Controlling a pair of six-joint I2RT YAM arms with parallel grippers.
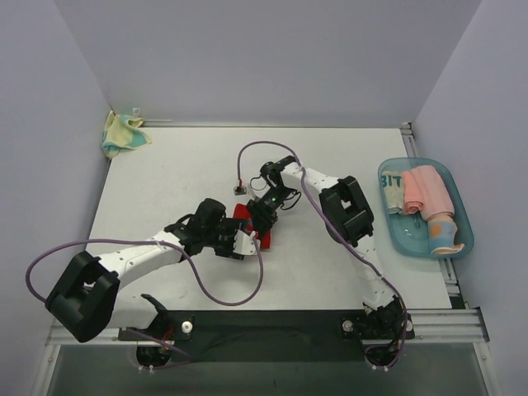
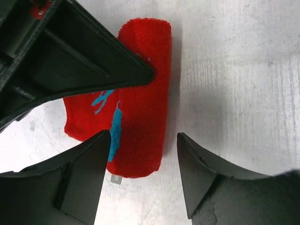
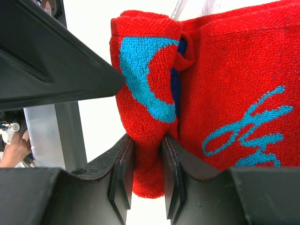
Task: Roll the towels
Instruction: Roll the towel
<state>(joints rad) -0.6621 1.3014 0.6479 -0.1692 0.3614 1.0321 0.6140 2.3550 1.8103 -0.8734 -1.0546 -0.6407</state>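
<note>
Table (image 1: pixel 165 181): red towel (image 1: pixel 266 239), yellow towel (image 1: pixel 122 134), tray (image 1: pixel 410 239)

"BIT" in teal block letters is showing on the white towel (image 1: pixel 394 191) lying in the tray (image 1: pixel 410 238); only these three letters are readable. The red towel (image 3: pixel 225 84) is carrying turquoise cursive script, showing in both wrist views, but it is too loopy and cropped to read. A small white tag (image 2: pixel 115 178) is sticking out at the red towel's edge and looks blank or too small to read. Nothing else legible.
</note>
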